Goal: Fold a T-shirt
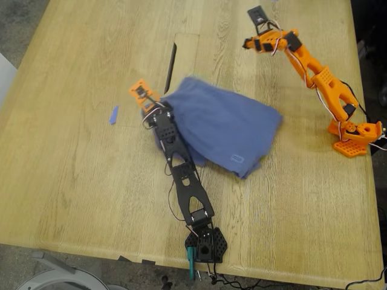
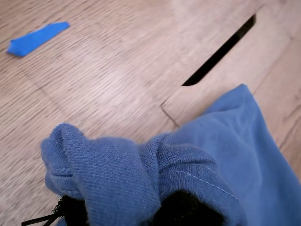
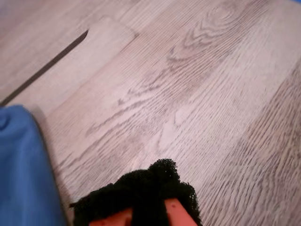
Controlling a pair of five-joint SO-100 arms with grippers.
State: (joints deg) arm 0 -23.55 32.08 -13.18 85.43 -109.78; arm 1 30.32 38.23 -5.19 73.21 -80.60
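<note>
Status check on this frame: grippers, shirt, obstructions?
My first gripper shut on bunched T-shirt edge. My second gripper clear of cloth, jaws unreadable. T-shirt partly folded on table. Blue scrap nearby, not obstructing.

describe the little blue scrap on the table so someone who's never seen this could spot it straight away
On the wooden table, look toward the exterior view's left of the crumpled blue T-shirt that my first gripper is bunching up. The scrap lies alone on bare wood there. It is a tiny flat sliver, brighter blue than the shirt.
</note>
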